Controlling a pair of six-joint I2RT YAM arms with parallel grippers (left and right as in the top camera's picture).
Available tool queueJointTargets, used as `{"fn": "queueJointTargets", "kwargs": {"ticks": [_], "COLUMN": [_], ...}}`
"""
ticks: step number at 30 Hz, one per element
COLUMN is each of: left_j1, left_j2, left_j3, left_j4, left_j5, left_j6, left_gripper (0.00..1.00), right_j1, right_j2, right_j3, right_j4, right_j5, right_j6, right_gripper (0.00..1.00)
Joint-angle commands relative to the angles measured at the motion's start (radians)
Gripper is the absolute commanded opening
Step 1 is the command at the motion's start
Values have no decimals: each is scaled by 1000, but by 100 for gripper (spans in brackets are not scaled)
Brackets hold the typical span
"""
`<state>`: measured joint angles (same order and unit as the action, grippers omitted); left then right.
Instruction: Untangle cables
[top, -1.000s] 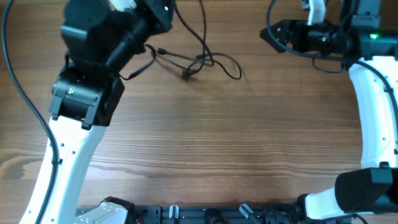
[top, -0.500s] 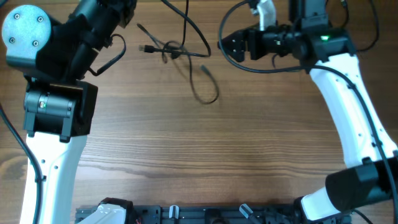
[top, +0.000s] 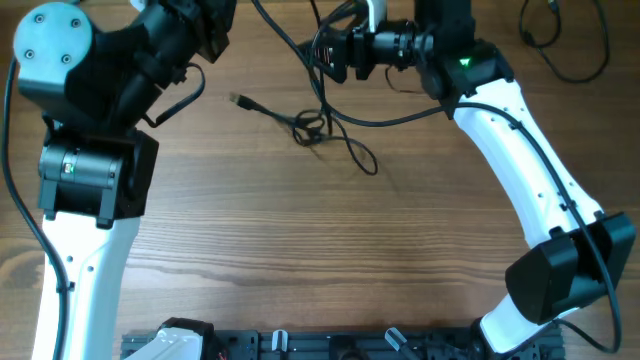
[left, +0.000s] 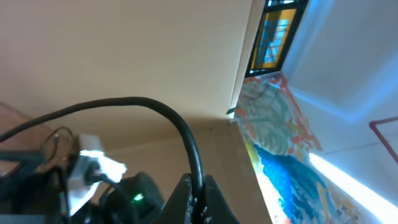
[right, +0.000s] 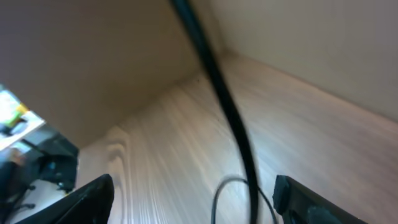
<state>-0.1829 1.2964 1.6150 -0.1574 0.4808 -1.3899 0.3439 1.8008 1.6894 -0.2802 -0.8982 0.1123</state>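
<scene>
My left fingers (left: 179, 202), outside the overhead view, pinch a black cable (top: 312, 127). My right fingers (right: 93, 196), top centre, are spread wide, the cable passing between them. Its knotted middle hangs above the wooden counter (top: 300, 250) just below them.

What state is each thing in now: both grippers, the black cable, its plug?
thin black cable: tangled, small knot hanging above the brown wooden table.
left gripper: shut on the thin black cable.
right gripper: open, cable passing between its fingers.
black plug end: free, hanging above the table.
</scene>
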Motion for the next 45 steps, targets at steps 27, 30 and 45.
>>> {"fn": "queueJointTargets", "kwargs": {"ticks": [27, 30, 45], "left_j1": [77, 76, 74], "left_j2": [180, 200, 310], "left_j3": [8, 8, 8], "left_j4": [-432, -516, -637], "left_j5": [268, 167, 38], "left_j6": [510, 524, 654], "left_gripper": [100, 100, 99], "right_j1": [-108, -108, -307], "right_j2": [-182, -196, -198], "right_j3": [69, 158, 394], "right_j4": [-317, -436, -659], "right_j5": [440, 540, 829], "right_j6": [92, 100, 105], "right_gripper": [4, 4, 4]}}
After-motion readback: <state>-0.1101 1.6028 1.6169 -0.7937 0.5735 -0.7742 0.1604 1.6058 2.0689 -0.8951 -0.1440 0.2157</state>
